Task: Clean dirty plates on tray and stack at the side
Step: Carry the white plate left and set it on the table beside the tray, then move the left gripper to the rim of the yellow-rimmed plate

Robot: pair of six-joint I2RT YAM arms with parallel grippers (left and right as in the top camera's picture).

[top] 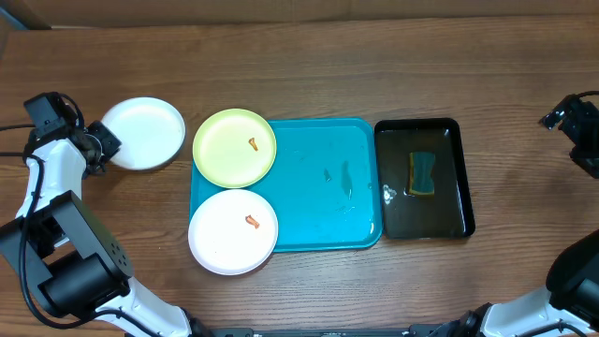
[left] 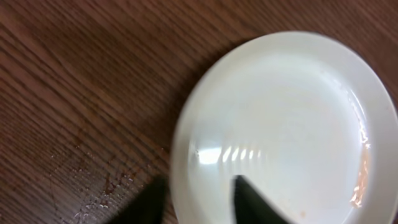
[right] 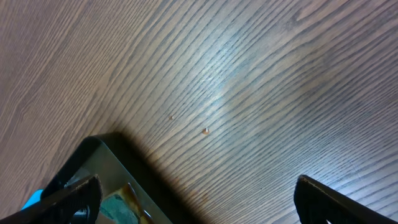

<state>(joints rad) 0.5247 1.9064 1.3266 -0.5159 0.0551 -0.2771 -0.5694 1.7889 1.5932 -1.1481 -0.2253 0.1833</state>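
Observation:
A white plate (top: 142,133) lies on the wood table left of the turquoise tray (top: 328,187). My left gripper (top: 98,148) is at its left rim. In the left wrist view its fingers (left: 199,202) straddle the rim of this plate (left: 286,124), slightly apart, one inside and one over the table. A pale yellow-green plate (top: 234,147) with an orange smear and a white plate (top: 232,231) with an orange smear sit on the tray's left end, overhanging it. My right gripper (top: 571,117) is open and empty above bare table (right: 196,199).
A black tray (top: 377,178) holding water and a blue-and-yellow sponge (top: 422,174) stands right of the turquoise tray. Its corner (right: 99,155) and the sponge (right: 115,208) show in the right wrist view. Wet droplets lie on the table beside the white plate.

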